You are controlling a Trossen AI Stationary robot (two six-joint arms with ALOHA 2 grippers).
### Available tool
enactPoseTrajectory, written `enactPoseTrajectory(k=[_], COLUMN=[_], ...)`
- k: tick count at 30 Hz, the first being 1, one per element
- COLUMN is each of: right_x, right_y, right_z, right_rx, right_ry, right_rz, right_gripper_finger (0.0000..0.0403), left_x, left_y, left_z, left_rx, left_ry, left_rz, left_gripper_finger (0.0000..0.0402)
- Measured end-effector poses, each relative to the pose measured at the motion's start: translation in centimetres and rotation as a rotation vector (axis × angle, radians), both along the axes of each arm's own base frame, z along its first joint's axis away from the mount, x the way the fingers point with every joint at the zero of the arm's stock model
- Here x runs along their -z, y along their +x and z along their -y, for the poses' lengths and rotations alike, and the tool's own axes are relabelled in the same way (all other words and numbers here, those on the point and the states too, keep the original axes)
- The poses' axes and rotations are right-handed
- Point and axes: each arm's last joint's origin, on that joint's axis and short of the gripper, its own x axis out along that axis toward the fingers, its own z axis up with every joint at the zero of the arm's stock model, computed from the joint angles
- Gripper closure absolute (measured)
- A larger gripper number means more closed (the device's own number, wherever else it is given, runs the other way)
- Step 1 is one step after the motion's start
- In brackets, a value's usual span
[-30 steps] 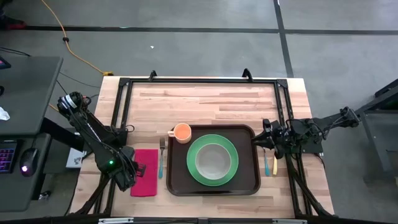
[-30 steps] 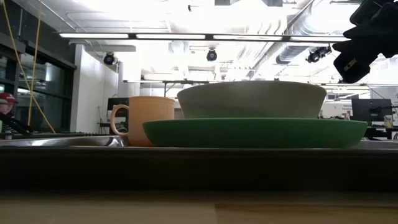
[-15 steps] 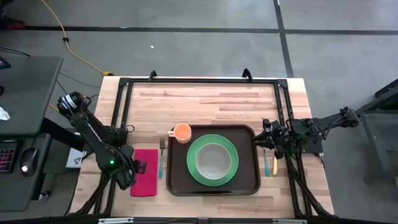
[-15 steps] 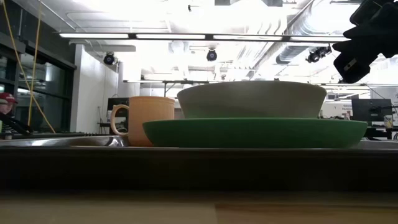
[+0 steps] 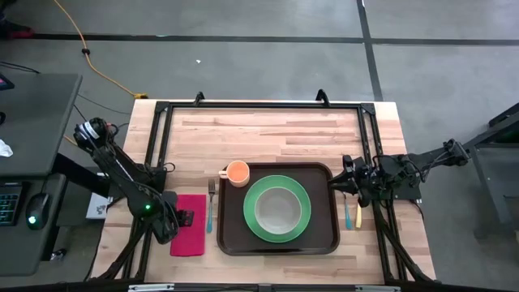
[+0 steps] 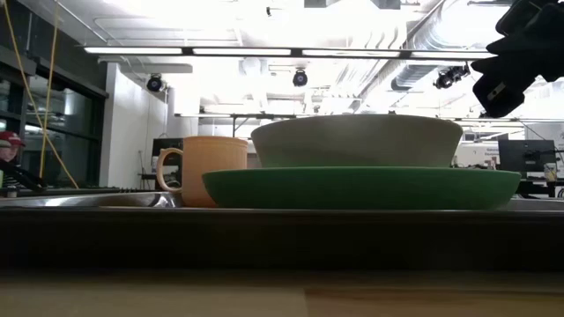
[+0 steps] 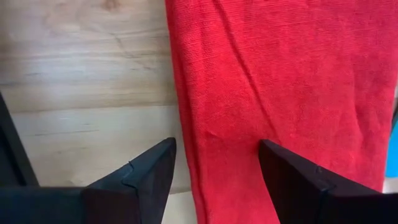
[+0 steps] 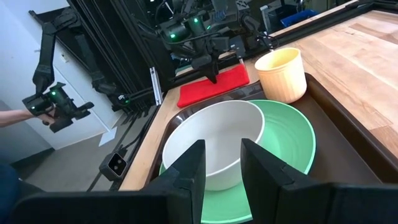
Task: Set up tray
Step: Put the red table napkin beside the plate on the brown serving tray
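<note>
Your wooden table (image 5: 268, 130) carries the tray (image 5: 235, 243), a dark brown rectangle lying near the front edge at the middle. On it sits a green plate (image 5: 250, 212) with a pale bowl (image 5: 277, 208) resting at its centre, and an orange mug (image 5: 238, 171) stands on the tray's far left corner. Left of the tray, a red napkin (image 5: 193, 240) lies flat on the wood, with a fork (image 5: 210, 203) between napkin and tray. Your left gripper (image 7: 214, 171) hangs low over the napkin, fingers spread wide and holding nothing. Your right gripper (image 8: 219, 168) waits just off the tray's right edge, its fingers a narrow gap apart and empty, above a yellow-handled utensil (image 5: 358, 215).
</note>
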Motion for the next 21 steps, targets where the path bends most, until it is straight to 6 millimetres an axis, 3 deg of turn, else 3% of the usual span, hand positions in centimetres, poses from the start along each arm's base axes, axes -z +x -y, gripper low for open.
enactPoseTrajectory(k=[21], right_x=[-0.01], right_y=[0.01], right_z=[0.0], right_rx=[0.0], right_ry=[0.0], right_rz=[0.001], right_gripper_finger=[0.0325], left_x=[0.08], left_y=[-0.1], left_z=[-0.14], left_rx=[0.06], left_ry=[0.033], left_rz=[-0.001], left_gripper_finger=[0.0135])
